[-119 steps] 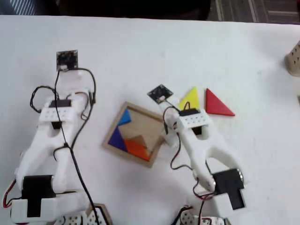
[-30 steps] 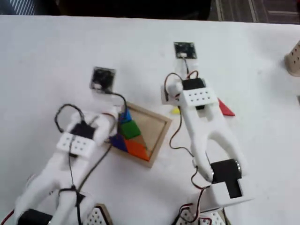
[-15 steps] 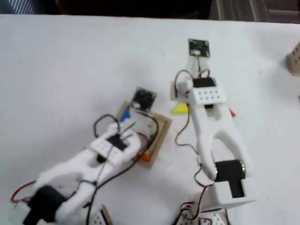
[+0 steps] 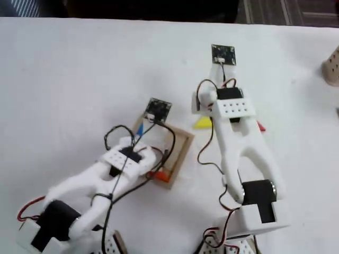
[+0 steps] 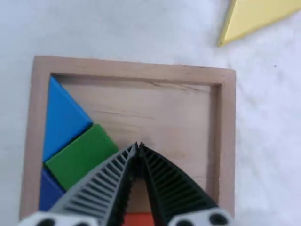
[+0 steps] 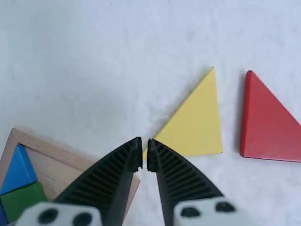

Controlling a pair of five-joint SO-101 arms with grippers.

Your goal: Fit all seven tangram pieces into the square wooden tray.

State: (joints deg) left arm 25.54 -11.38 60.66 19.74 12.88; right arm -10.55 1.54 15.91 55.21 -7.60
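The left gripper (image 5: 138, 148), fingers pressed together on nothing, hangs over the bare floor of the wooden tray (image 5: 136, 70), beside a blue triangle (image 5: 63, 117) and a green piece (image 5: 82, 157). To the right, the right gripper (image 6: 145, 153), closed and empty, is at the edge of the yellow triangle (image 6: 195, 125). The red triangle (image 6: 265, 120) lies just right of that.

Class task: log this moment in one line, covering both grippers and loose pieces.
left gripper shut over square wooden tray | right gripper shut by yellow triangle | red triangle outside tray
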